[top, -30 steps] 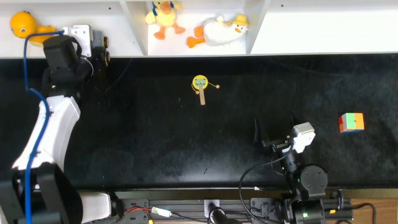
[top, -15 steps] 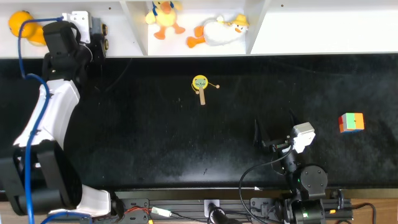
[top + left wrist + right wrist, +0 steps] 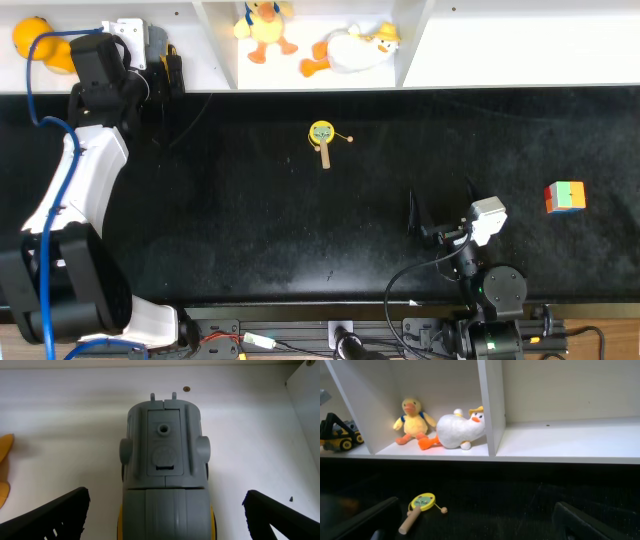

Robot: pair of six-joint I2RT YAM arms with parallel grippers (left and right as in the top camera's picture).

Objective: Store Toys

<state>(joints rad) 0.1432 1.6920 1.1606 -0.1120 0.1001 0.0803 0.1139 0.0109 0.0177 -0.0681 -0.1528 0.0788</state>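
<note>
From above, the left arm (image 3: 85, 170) is stretched up to the left compartment of the white shelf (image 3: 500, 60), where a yellow toy (image 3: 30, 35) lies at the far left. A yellow duck plush (image 3: 265, 25) and a white bird plush (image 3: 352, 50) lie in the middle compartment. On the black table (image 3: 200, 220) a small rattle drum (image 3: 322, 135) lies near the shelf and a coloured cube (image 3: 565, 197) lies well off to the right. The right gripper (image 3: 440, 200) sits low near its base, spread wide and holding nothing. In the left wrist view the left gripper (image 3: 165, 494) is released: its fingers (image 3: 55, 515) stand wide on either side of the grey toy truck (image 3: 165, 455), apart from it. The right wrist view looks across the table at the shelf: the truck stands on the floor of the left compartment, the two plush toys lie next door, and the rattle drum lies on the table well beyond that gripper's parted fingers.
</note>
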